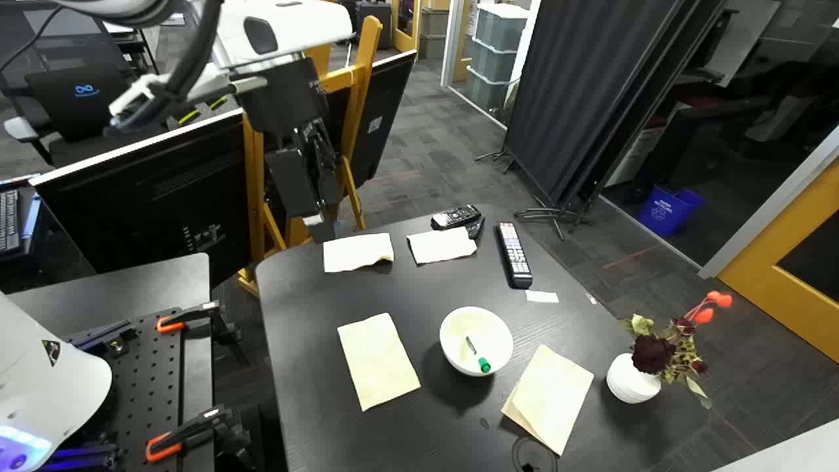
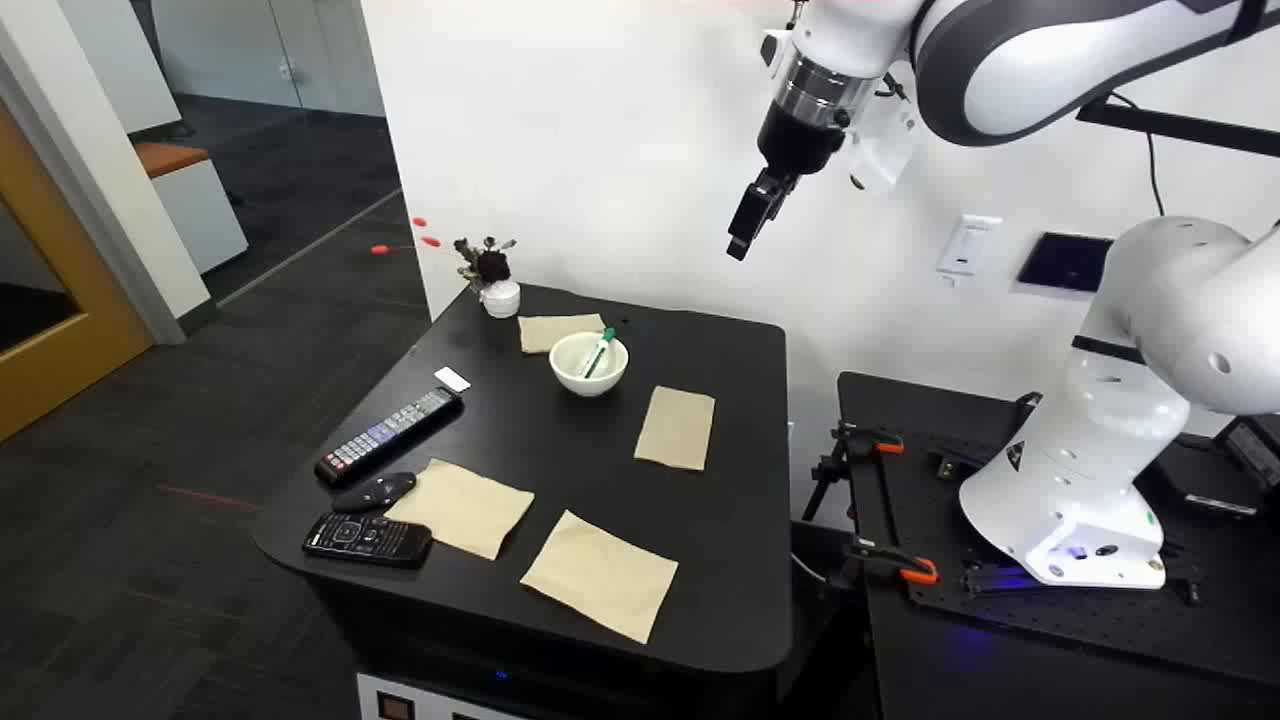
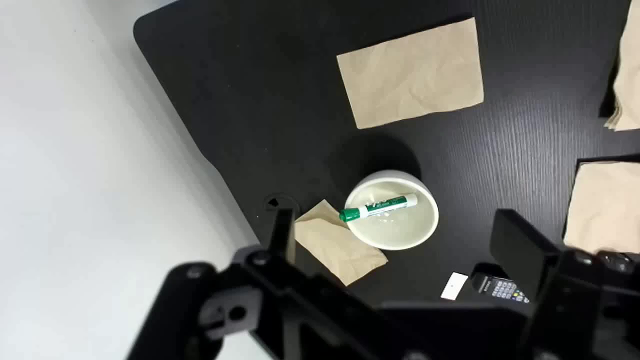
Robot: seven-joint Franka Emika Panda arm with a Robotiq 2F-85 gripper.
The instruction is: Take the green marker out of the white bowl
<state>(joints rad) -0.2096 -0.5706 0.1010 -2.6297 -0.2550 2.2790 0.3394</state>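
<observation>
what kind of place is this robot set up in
Most likely an office, perhaps one with a robotics lab. In an exterior view there's a desk chair, a keyboard and a blue recycling bin.

Free room above the white bowl (image 3: 400, 231); flower vase (image 1: 632, 380) near
</observation>
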